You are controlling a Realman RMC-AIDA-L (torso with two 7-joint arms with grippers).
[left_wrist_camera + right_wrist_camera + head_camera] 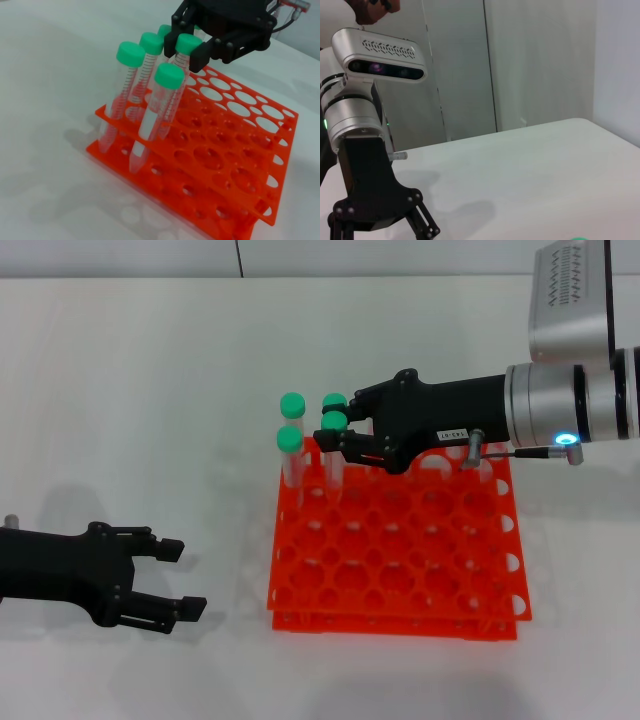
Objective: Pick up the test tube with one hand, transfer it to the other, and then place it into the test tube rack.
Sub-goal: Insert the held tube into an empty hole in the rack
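Right tool (337, 436) clamps the test tube (176, 85) upright for its test tube rack (400, 570) hole; left tool (178, 580) hovers open, empty above the tabletop (130, 390).

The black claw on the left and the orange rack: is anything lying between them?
No. In the head view, only bare white table separates the left gripper from the test tube rack.
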